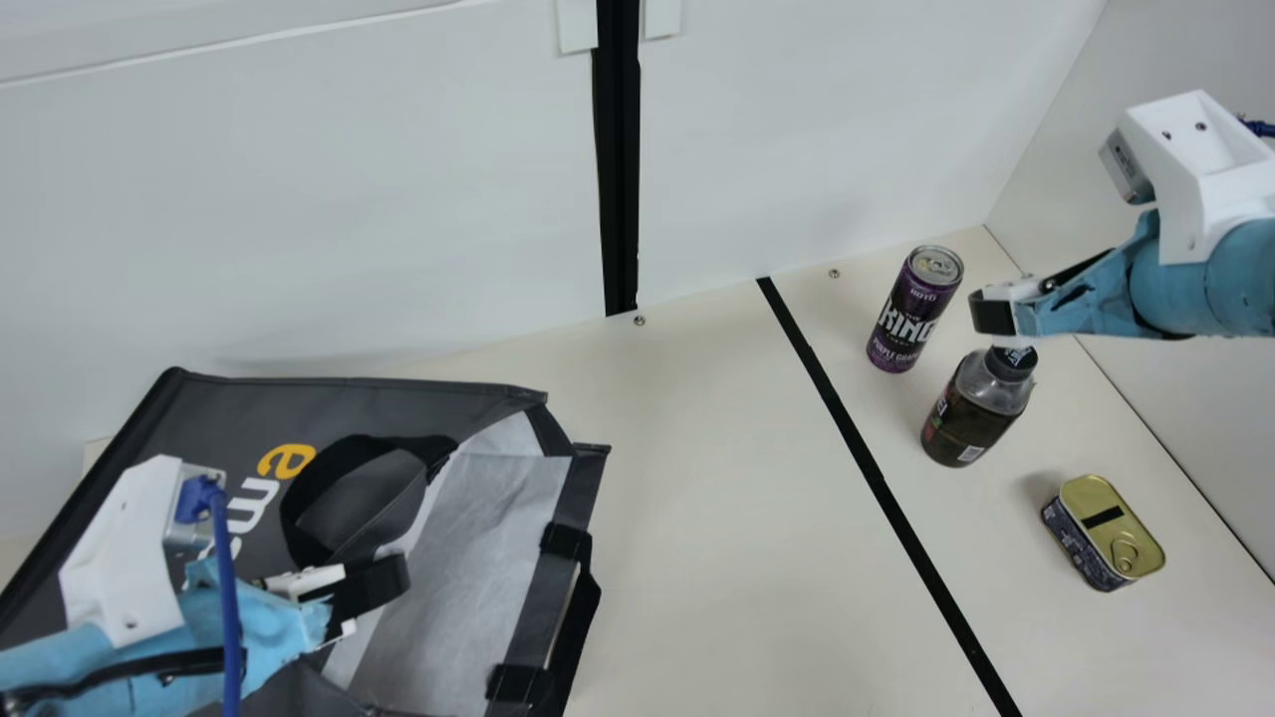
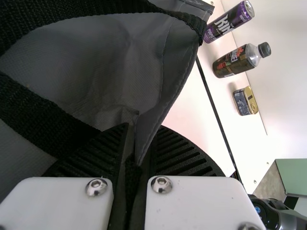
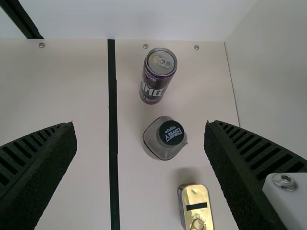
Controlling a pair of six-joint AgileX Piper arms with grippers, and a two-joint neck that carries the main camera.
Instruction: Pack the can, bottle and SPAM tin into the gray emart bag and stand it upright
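Left end effector (image 1: 383,586) pinches the gray emart bag (image 1: 398,394); right end effector (image 1: 992,311) gapes above the cream counter (image 1: 717,558) (black-striped), near white walls (image 1: 349,199).

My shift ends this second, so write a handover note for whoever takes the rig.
Left gripper: jaws shut on the gray bag, at its fabric.
Right gripper: jaws open, above the bottle.
Can, bottle and SPAM tin: on the table, outside the bag, which lies on its side.
Done: no item packed.
Left: pack all three, stand the bag upright.
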